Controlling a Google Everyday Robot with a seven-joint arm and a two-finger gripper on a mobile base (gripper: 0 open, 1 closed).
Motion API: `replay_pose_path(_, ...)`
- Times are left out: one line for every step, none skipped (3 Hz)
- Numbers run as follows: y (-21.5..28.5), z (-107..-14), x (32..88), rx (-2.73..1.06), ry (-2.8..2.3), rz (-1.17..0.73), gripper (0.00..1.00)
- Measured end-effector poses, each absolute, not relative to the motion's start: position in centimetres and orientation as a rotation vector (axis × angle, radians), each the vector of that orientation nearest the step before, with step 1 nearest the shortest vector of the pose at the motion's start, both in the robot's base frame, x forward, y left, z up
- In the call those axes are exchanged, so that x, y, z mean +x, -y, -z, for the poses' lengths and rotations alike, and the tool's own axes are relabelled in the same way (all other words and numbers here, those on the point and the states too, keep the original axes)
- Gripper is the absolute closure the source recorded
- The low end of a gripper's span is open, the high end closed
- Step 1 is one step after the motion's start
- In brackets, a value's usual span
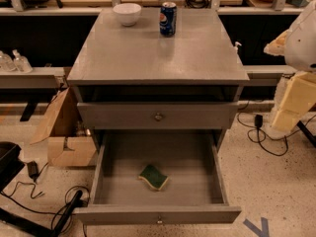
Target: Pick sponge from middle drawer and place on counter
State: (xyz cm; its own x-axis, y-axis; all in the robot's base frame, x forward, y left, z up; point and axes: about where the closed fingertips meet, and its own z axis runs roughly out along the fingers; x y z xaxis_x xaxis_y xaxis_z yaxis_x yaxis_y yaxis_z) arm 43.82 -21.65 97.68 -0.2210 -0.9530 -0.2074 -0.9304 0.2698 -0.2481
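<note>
- Camera view looks down on the grey-painted wooden drawer cabinet, and the wide grey middle drawer (189, 185) is pulled all the way out towards the near side, its bare rectangular tray open.
- Lying in that tray is the small wavy-edged sponge (153, 177), roughly central from left to right and a little nearer the low front panel than the back.
- Its dark green scrub face is up, and a strip of pale yellow foam body shows along its near-left edge. It sits turned at a diagonal to the drawer walls and touches none of them.
- Above, the taller grey drawer front with a round metal knob (158, 116) is shut.
- On top, the broad, slightly glossy grey counter (158, 56) carries a round white bowl (127, 14) at the far left and a blue soda can (168, 19) upright just right of it.
- Over at the right edge, the cream-coloured gripper (290, 107) hangs below the white arm housing (303, 38), well apart from the drawer and off to the right of the cabinet. I cannot tell whether it is open or closed, and it carries nothing I can make out.
- A brown cardboard box (64, 132) leans against the cabinet's left side, and black cables (261, 137) trail on the speckled floor.
</note>
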Motion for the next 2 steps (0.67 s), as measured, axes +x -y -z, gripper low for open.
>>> replay_pose_path(21.65, -97.69, 43.82, -1.723, -2.230, 0.101, 0.00)
replay_pose_path(21.36, -97.29, 43.93, -1.713, -2.214, 0.090, 0.00)
